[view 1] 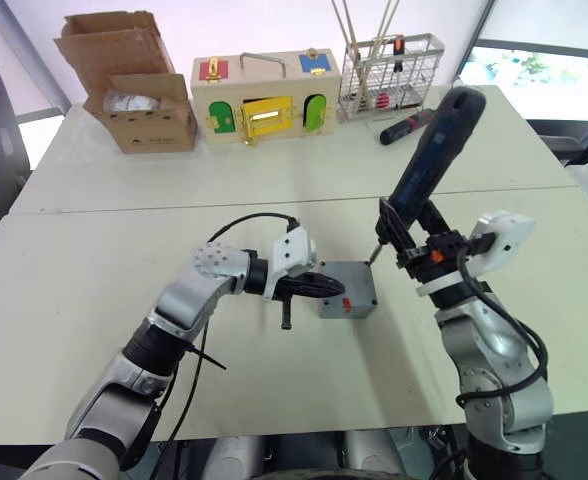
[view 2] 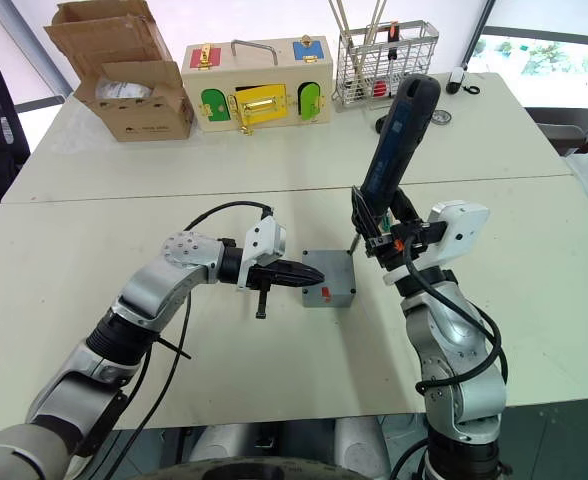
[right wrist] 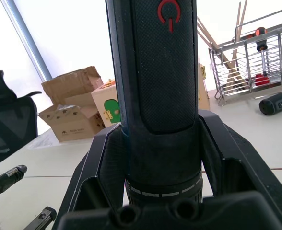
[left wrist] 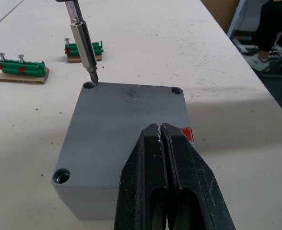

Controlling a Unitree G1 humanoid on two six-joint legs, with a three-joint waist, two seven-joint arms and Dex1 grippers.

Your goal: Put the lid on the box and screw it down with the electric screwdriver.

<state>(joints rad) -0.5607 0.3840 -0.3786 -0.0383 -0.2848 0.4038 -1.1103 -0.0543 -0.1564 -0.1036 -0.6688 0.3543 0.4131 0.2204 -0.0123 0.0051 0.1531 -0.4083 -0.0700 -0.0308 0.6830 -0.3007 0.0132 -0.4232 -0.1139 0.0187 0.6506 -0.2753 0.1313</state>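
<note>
1. Pale worktable (view 1: pixel 94 300), bright tent wall behind, clutter along the far edge.
2. The small square grey plastic box (view 1: pixel 346 290) sits mid-table with the flat grey lid (left wrist: pixel 126 120) already on it.
3. My left gripper (left wrist: pixel 161 143) is pinched closed, pressing the lid's near side.
4. My right gripper (view 1: pixel 414 250) clamps the thick black electric screwdriver (view 1: pixel 429 160), bit just beside the far corner hole.
5. Risk: it's tilted, so the bit could cam out.
6. Plenty of room all round.

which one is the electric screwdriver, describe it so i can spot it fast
On the near white table, find the small square grey plastic box. The thick black cylindrical electric screwdriver rises tilted from its far corner, held by the right gripper; unlike the smaller black-and-red screwdriver lying beyond, it's upright.
</note>
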